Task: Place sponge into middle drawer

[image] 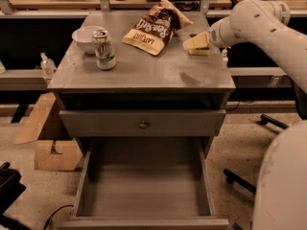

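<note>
The sponge (199, 50), yellow foam with a bit of dark green showing, lies at the back right of the cabinet top. My gripper (196, 42) is right over it and covers most of it; I cannot tell whether it touches or holds the sponge. The white arm (254, 25) reaches in from the right. The middle drawer (144, 188) is pulled wide open at the bottom front, with a bare grey floor and nothing in it.
A brown snack bag (152, 28) lies just left of the sponge. A can (104, 49) and a white bowl (84, 38) stand at the back left. A shut drawer front with a round knob (143, 124) sits above the open drawer. Cardboard boxes (50, 150) lie left, chair legs right.
</note>
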